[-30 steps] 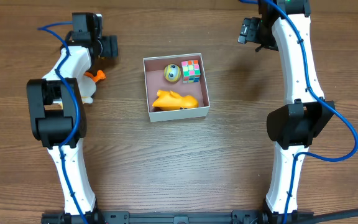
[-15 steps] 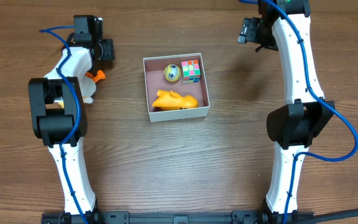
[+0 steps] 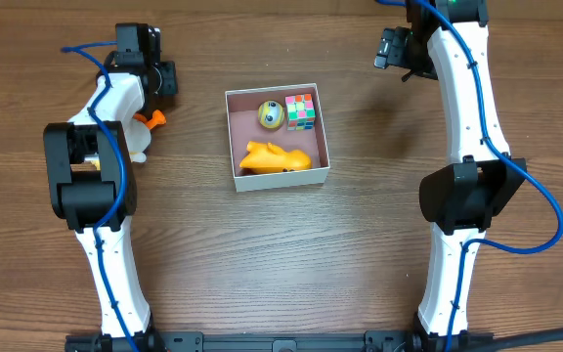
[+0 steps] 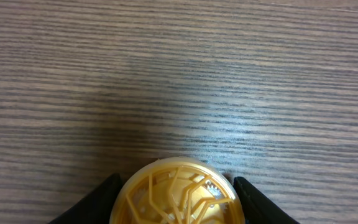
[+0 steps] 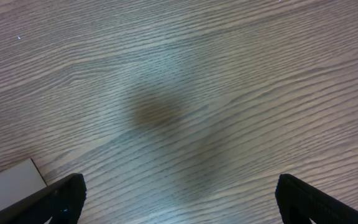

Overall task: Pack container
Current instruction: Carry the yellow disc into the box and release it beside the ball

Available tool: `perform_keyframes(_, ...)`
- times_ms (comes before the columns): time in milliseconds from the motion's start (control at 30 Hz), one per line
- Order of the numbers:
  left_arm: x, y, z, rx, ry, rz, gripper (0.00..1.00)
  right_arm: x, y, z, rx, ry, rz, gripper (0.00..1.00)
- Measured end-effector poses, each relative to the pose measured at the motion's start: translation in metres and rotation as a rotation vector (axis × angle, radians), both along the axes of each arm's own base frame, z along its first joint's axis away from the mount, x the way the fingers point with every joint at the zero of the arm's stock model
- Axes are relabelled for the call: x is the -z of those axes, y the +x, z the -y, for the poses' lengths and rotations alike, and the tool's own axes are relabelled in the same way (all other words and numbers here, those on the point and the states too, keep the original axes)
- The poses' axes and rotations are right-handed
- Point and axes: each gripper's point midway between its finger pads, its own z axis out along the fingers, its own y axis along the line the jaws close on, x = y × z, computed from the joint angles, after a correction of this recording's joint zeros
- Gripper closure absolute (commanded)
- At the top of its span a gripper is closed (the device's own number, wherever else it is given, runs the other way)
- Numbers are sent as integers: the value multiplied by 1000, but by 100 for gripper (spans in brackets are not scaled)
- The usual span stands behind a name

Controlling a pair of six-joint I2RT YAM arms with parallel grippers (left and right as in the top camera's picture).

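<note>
Overhead: container on bench, between left tool and right tool, apart from both; cube, ball and orange toy inside.
Left wrist: left tool clamped on gold disc.
Right wrist: right tool's fingers wide apart above bench.

We take this for a robotics lab bench, not a home or a shop. Two white-and-black arms, the left arm and the right arm, rise from a black rail along the near edge of a wood-grain table, trailing blue cables. Toys are the props. Toward the far edge, a container holds a Rubik's cube, a small ball and an orange figure. The left gripper clasps a gold lattice ball. The room around the table lies outside every view.
</note>
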Motion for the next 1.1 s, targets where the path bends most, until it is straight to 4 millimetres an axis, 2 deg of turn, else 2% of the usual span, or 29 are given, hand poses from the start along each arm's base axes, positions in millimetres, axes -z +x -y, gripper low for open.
perform_keyframes(267, -43, 4, 0, -9, -3, 68, 54, 0, 0, 0, 1, 0, 1, 0)
perform_keyframes(367, -70, 2, 1, -7, -1, 99, 56, 0, 0, 0, 0, 0, 0, 0)
perform_keyframes(467, -108, -5, 10, 7, 1, 132, 57, 0, 0, 0, 0, 0, 0, 0)
perform_keyframes(533, -130, -14, 24, 31, 0, 142, 58, 0, 0, 0, 0, 0, 0, 0)
perform_keyframes(633, -163, -36, 59, 105, 7, 137, 56, 0, 0, 0, 0, 0, 0, 0)
perform_keyframes(733, -178, -60, 95, 217, 35, 102, 54, 0, 0, 0, 0, 0, 0, 0)
perform_keyframes(767, -180, -71, 116, 273, 41, 85, 54, 0, 0, 0, 0, 0, 0, 0)
perform_keyframes(900, -166, -102, 159, 448, 89, -8, 59, 0, 0, 0, 0, 0, 0, 0)
perform_keyframes(1033, -164, -115, 191, 567, 95, -15, 61, 0, 0, 0, 0, 0, 0, 0)
perform_keyframes(1100, -164, -117, 197, 594, 77, -13, 61, 0, 0, 0, 1, 0, -1, 0)
